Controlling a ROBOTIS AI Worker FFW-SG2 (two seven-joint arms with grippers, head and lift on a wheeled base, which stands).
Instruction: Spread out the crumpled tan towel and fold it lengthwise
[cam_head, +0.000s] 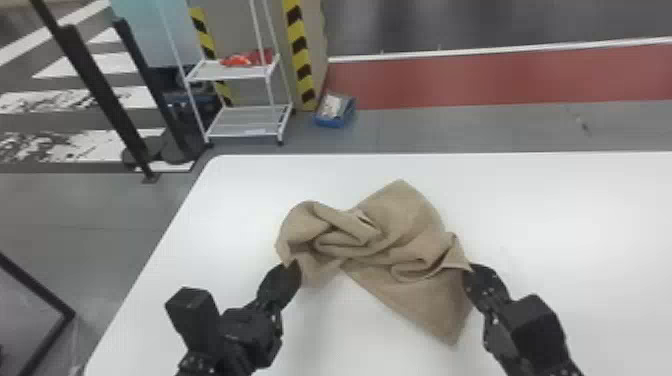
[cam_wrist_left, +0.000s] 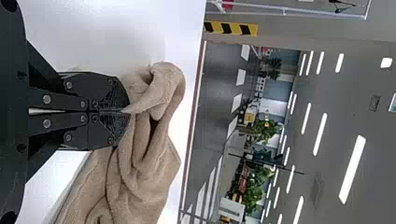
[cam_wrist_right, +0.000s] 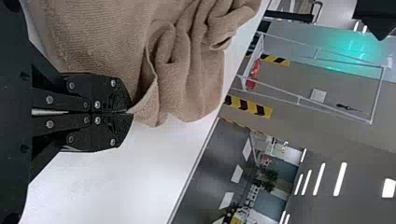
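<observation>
Left gripper (cam_head: 294, 265) and right gripper (cam_head: 470, 271) pinch towel (cam_head: 407, 217) edges, white table (cam_head: 235, 200) around.

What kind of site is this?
Likely a warehouse or factory-type indoor space: yellow-and-black hazard striping by a white wire rack, a red floor band beyond the table, and long strip lights overhead in the left wrist view.

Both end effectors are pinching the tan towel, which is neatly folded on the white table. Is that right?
Not quite: the tan towel is crumpled, not neatly folded, with bunched folds across its middle, as the head view shows. The rest holds: it is on the white table, and the left end effector and right end effector both pinch it.
</observation>
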